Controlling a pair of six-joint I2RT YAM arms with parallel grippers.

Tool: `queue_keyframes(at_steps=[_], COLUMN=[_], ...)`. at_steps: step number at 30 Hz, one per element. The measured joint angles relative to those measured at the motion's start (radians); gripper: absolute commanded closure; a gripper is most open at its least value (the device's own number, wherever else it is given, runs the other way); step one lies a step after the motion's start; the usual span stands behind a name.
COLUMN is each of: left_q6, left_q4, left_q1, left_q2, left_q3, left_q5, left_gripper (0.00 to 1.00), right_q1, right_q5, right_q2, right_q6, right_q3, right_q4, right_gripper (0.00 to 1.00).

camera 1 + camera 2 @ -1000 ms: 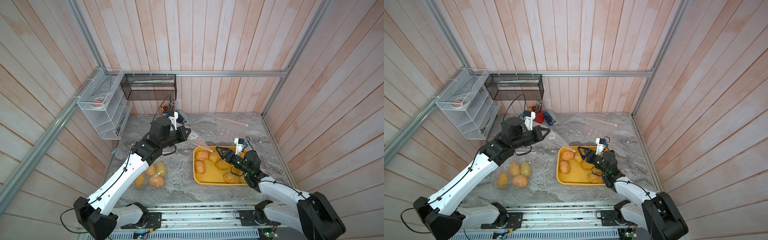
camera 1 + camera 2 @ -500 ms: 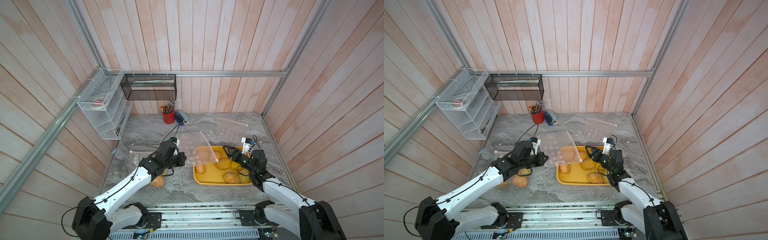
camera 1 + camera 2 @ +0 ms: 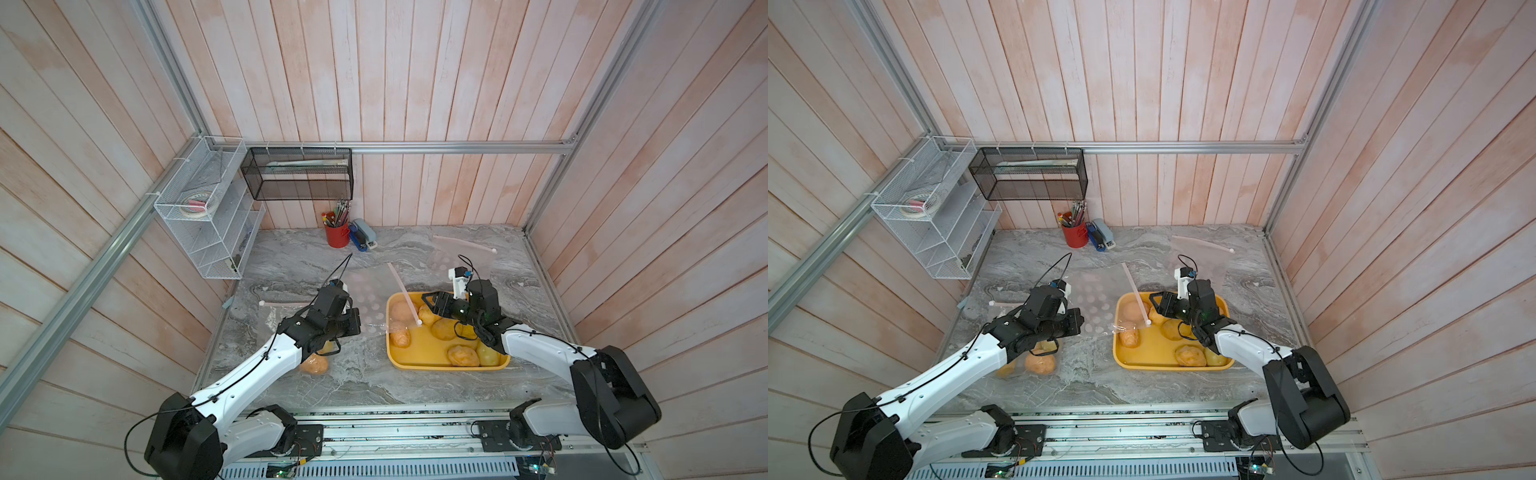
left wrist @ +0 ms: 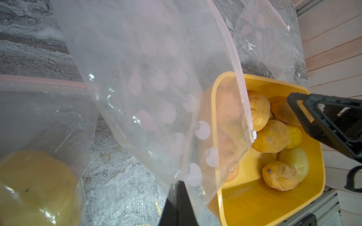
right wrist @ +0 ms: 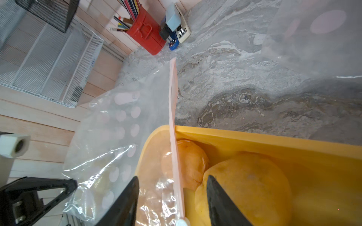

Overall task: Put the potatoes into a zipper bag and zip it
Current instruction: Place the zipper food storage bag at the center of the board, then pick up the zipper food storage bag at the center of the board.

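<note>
While its left gripper pinches an edge of the clear, dotted zipper bag with jaws fully closed, the robot's right gripper hangs over the yellow tray. Its jaws stand half-spread either side of the bag's pink zip strip, with no grip on it. The bag's mouth end droops across one wall of the tray, and its white slider lies against the potatoes heaped inside. A second bag, on the worktop under the left arm, already holds several more potatoes.

From where I stand the film looks thin, limp and slippery, likely to sag and fold shut wherever it is let go. The stiffer zip strip seems the sound place to take hold, one lip only, so the mouth parts. The potatoes look firm, lumpy and heavy for such film. Each is best gripped across its narrow middle, and the load left resting on the worktop, not hanging from a pinched edge
</note>
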Motion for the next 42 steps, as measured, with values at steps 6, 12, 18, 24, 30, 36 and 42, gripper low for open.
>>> queue_keyframes(at_steps=[6,12,18,24,30,36,42], left_q6=[0.000,0.000,0.000,0.000,0.000,0.000,0.000], left_q4=[0.000,0.001,0.000,0.001,0.001,0.001,0.001], left_q1=[0.000,0.000,0.000,0.000,0.000,0.000,0.000], left_q2=[-0.005,-0.005,-0.005,-0.005,-0.003,0.007,0.025], left_q3=[-0.006,-0.006,-0.006,-0.006,-0.006,-0.006,-0.006], left_q5=[-0.005,-0.004,-0.004,-0.004,-0.003,-0.003,0.002], left_gripper=[1.00,1.00,1.00,1.00,1.00,1.00,1.00], right_q1=[0.022,0.058,0.092,0.105,0.116,0.128,0.136], right_q5=[0.006,0.004,-0.001,-0.002,-0.001,-0.001,-0.001], right_q2=[0.143,0.232,0.258,0.272,0.278,0.304,0.308], right_q6=[-0.068,-0.105,-0.123,-0.125,-0.127,-0.127,-0.127], right_q3=[0.143,0.199,0.211,0.226,0.236,0.251,0.255], right_q4=[-0.059,-0.100,-0.122,-0.124,-0.129,-0.129,-0.129], right_gripper=[0.48,0.53,0.61,0.80,0.88,0.92,1.00])
